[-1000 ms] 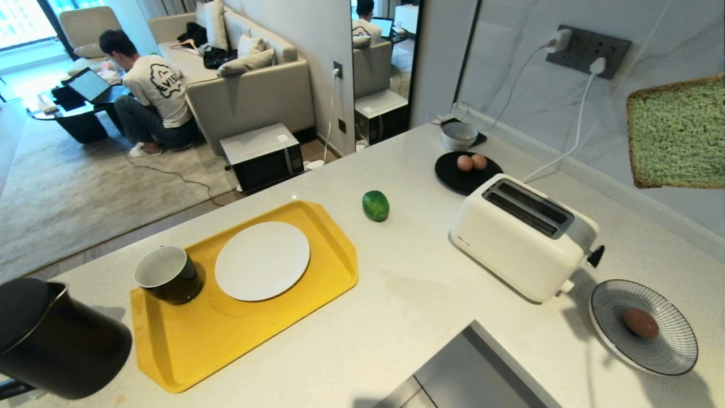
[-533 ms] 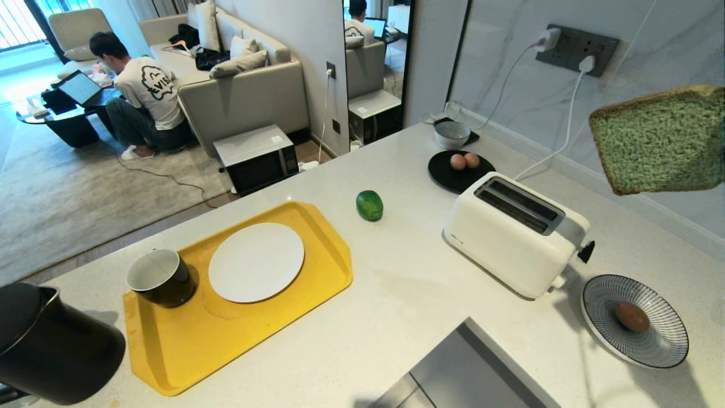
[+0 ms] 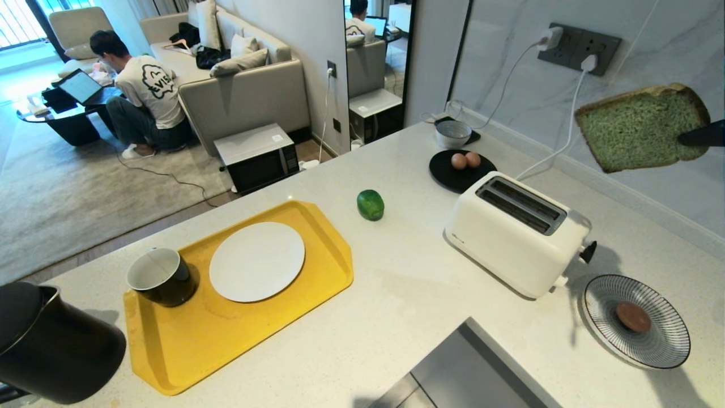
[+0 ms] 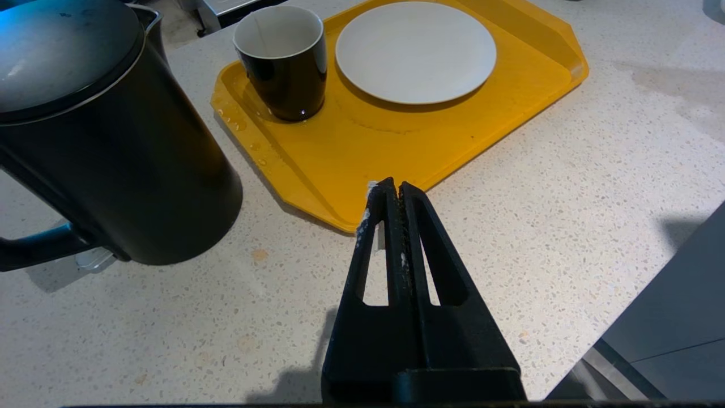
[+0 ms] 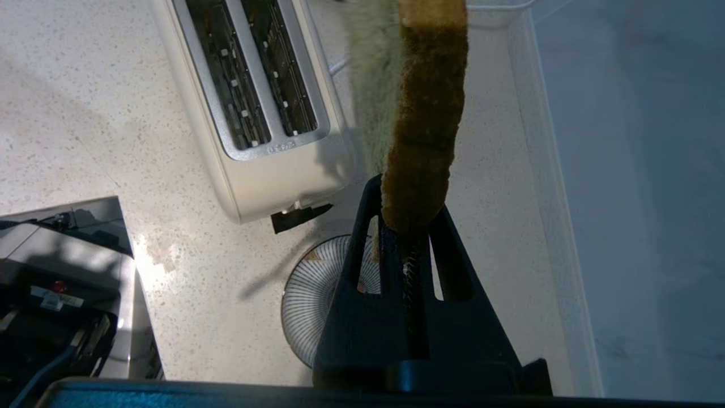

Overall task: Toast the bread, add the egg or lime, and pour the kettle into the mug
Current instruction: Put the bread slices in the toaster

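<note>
1. Head view: the right gripper (image 3: pixel 688 137) comes in from the 3 o'clock edge and is clenched on the bread (image 3: pixel 637 129), which hangs in the air, well above the counter (image 3: pixel 408 294). The toaster (image 3: pixel 518 235) stands at about 7 o'clock from the slice, so in my judgement the bread must travel down and toward the robot's left. The slice's flat face is turned to the camera. The slots run from 10 to 4 o'clock, so I think it must be turned in line with them. A black plate (image 3: pixel 453 177) with two eggs (image 3: pixel 465 160) lies just behind the toaster; a striped dish (image 3: pixel 665 340) with one more egg (image 3: pixel 633 317) lies at its 4 o'clock. The lime (image 3: pixel 370 204) rests alone on the counter.

2. Left wrist view: the left gripper (image 4: pixel 392 192) hangs with fingers pressed together, holding nothing, above the bare counter just short of the yellow tray (image 4: pixel 396 147). The mug (image 4: pixel 281 59) and a white plate (image 4: pixel 415 52) sit on this tray; the kettle (image 4: pixel 96 141) stands beside it at 9 o'clock. This arm is far from the toaster.

3. Right wrist view: the fingers pinch the brown crust, and the slice stretches away toward 12 o'clock. The toaster's two slots are open at 10 o'clock, with nothing between them and the bread.
</note>
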`<state>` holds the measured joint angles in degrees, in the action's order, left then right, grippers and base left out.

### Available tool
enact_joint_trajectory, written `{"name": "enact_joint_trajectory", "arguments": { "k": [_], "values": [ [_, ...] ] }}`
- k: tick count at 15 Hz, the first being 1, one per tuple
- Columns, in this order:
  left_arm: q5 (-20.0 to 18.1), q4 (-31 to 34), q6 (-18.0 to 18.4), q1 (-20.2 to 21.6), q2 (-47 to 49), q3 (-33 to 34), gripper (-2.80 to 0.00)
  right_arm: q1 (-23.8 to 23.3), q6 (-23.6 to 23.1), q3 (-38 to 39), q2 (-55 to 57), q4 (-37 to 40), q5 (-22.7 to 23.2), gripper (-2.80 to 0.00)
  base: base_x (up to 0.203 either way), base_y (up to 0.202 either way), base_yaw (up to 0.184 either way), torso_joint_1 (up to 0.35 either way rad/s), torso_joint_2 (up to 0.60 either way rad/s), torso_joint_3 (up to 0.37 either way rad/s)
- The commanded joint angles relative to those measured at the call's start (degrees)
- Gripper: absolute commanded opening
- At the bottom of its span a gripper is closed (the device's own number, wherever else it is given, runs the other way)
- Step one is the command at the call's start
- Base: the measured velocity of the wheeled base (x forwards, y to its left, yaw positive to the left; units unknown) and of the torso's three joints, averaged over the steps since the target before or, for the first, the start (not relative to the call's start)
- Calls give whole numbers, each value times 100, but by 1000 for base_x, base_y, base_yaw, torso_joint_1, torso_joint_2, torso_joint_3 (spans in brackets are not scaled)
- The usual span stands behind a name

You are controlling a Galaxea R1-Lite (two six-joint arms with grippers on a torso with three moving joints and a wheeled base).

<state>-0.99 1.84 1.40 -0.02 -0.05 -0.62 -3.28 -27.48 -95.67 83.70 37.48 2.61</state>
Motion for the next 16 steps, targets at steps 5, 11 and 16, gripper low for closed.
{"name": "enact_joint_trajectory", "arguments": {
  "k": [5,11,16],
  "values": [
    [-4,0,0,2,5,1,-280,-77,-3,-57,62,7,12,-280,0,0,0,42,-84,-37],
    [-2,0,0,-3,5,1,-280,-85,6,31,77,13,29,-280,0,0,0,37,-62,-29],
    [-1,0,0,2,5,1,-280,-103,6,104,-9,5,82,-280,0,0,0,0,0,0]
  ]
}}
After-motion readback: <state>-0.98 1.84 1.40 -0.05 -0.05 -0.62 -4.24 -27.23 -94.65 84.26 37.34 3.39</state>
